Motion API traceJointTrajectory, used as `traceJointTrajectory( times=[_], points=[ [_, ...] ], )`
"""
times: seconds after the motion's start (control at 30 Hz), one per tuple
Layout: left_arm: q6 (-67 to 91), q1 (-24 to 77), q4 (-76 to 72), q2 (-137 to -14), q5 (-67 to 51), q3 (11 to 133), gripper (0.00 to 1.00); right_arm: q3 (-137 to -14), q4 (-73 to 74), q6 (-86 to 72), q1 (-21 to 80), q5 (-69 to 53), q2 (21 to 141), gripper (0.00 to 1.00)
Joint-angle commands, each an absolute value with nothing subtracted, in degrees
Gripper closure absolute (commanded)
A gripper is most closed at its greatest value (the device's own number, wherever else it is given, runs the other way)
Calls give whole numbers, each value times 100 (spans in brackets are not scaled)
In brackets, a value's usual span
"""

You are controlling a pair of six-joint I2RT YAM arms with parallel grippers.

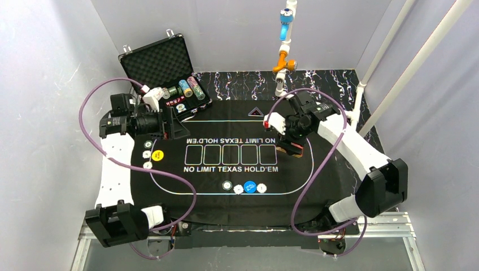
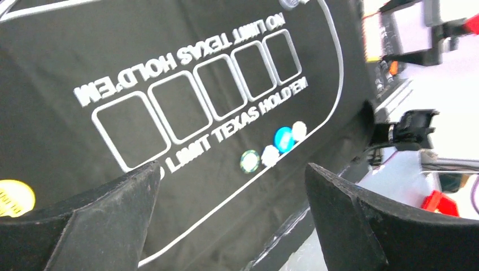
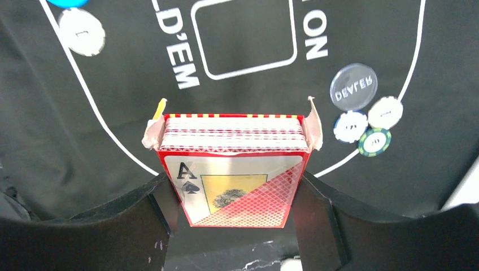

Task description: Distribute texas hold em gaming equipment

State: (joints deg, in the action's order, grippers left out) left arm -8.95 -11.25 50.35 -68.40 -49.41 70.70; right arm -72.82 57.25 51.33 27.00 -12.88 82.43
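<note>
The right gripper (image 3: pixel 234 197) pinches the deck of cards (image 3: pixel 231 134) by its two sides. One finger presses on each side of the red box (image 3: pixel 237 195), whose top flaps are open. The box shows an ace of spades on its front. It is over the right part of the black mat (image 1: pixel 226 169), near the right end of the row of card outlines. It is not clear whether it touches the mat.

The left gripper (image 2: pixel 231 169) is spread wide and holds nothing. It is beside the black case (image 1: pixel 161 62), over the left end of the mat.

A yellow button (image 1: pixel 157 153) lies on the left of the mat. A blue button (image 1: pixel 250 186) lies at the near edge between small chips. In the right wrist view a DEALER button (image 3: pixel 353 86) lies just beside three chips (image 3: pixel 373 141).
</note>
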Motion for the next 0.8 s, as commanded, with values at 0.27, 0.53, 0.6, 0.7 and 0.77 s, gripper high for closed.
traceJointTrajectory(
  times=[0.27, 0.53, 0.6, 0.7, 0.77],
  points=[
    [2926, 1524, 1167, -7590, -5008, 5874, 6, -8867, 5700, 4147, 3345, -1938, 8859, 95],
    [4023, 2258, -242, -8034, -4992, 5686, 20, -9191, 5968, 3522, 3754, -1881, 9060, 98],
    [4119, 2340, -292, -8085, -5022, 5722, 23, -9235, 6050, 3459, 3785, -1835, 9002, 98],
    [4097, 2513, -290, -8218, -5028, 5747, 29, -9297, 6175, 3399, 3844, -1832, 8974, 98],
    [4182, 2643, -302, -8300, -4979, 5744, 31, -9236, 6108, 3346, 3876, -1814, 8938, 96]
  ],
)
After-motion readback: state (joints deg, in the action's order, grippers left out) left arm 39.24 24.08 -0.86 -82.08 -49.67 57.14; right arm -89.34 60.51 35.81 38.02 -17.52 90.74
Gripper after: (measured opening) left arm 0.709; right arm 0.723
